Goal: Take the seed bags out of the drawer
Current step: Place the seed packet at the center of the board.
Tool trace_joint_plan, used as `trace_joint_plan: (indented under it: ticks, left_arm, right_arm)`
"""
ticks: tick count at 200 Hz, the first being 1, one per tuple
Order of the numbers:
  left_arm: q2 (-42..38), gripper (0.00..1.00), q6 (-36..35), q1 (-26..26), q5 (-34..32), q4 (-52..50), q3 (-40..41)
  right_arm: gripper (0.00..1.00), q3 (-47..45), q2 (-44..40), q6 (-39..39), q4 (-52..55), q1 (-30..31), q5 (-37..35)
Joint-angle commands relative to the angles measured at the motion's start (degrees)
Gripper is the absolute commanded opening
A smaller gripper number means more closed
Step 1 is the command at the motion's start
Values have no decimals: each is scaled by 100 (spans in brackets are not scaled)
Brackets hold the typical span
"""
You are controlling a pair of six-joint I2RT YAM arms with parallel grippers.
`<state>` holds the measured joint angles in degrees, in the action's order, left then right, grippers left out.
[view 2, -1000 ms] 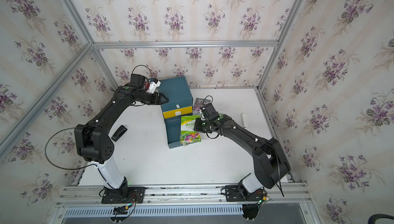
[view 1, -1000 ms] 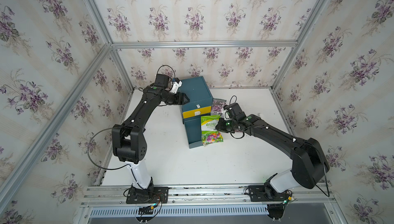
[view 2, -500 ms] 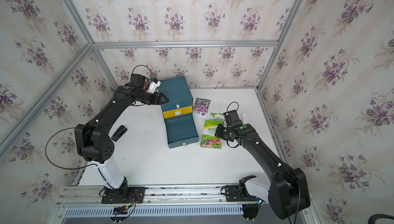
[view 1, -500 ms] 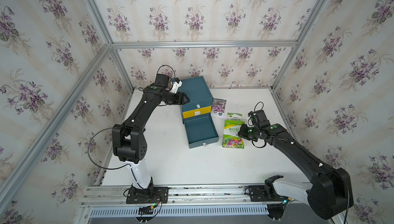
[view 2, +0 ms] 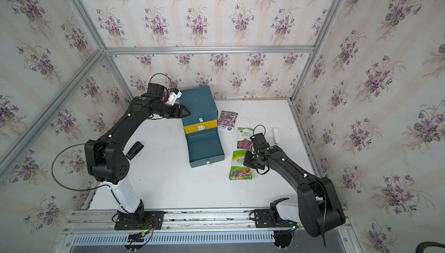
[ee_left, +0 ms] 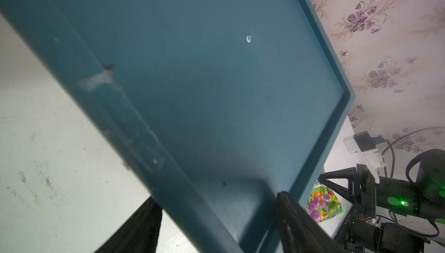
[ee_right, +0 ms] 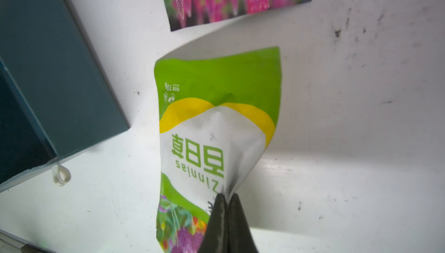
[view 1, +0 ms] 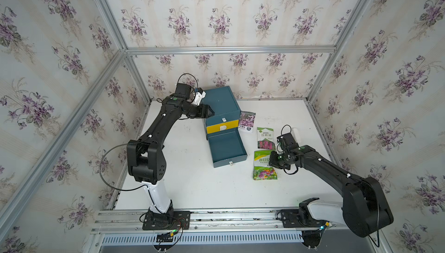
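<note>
Three seed bags (view 2: 245, 138) now sit clear of the drawer (view 1: 227, 149) in both top views, and that is the change. A second ago my right gripper (view 1: 273, 161) had the zinnia bag (view 1: 263, 165) over the open drawer. It has since swung the bag out to right of centre, just right of the drawer's front corner.

The right fingers (ee_right: 236, 223) are pinched fully together on the bag's side edge. In the right wrist view the bag curls up off the white tabletop (view 1: 192, 186) with a shadow under it, so I cannot tell whether its far end has touched down.

Just above it in the frame the pink-spike bag (view 1: 265, 138) lies flat. Above that is the purple-bloom bag (view 1: 247, 121), beside the yellow drawer front (view 1: 222, 128). The drawer floor shows bare teal.

My left gripper (view 1: 210, 114) has not moved. Its fingers (ee_left: 296, 223) stand partly apart astride the top left edge of the teal cabinet (view 1: 221, 102), bracing it.

I judge the emptying as good as done. What remains is to lower and release this last bag without overlapping the pink-spike bag, which lies close.
</note>
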<state>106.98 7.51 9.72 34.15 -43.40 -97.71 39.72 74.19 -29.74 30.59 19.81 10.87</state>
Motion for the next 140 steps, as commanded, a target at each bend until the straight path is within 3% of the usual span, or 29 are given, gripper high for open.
trace_joint_plan:
  ticks: [1, 28, 64, 103, 140]
  left_arm:
    - [253, 76, -396, 37, -1113, -1613, 133]
    - [257, 76, -399, 39, -1106, -1614, 138]
    - [247, 76, -398, 39, -1112, -1618, 147]
    - [245, 76, -394, 39, -1104, -1611, 147]
    - [261, 76, -397, 39, -1095, -1606, 147]
  right_arm:
    - [4, -33, 81, 100, -86, -4, -146]
    - [10, -104, 147, 79, -80, -4, -224]
    - [29, -65, 125, 57, 57, -4, -457]
    - [35, 55, -242, 65, 139, 69, -411]
    - [43, 97, -562, -112, 12, 666, -481]
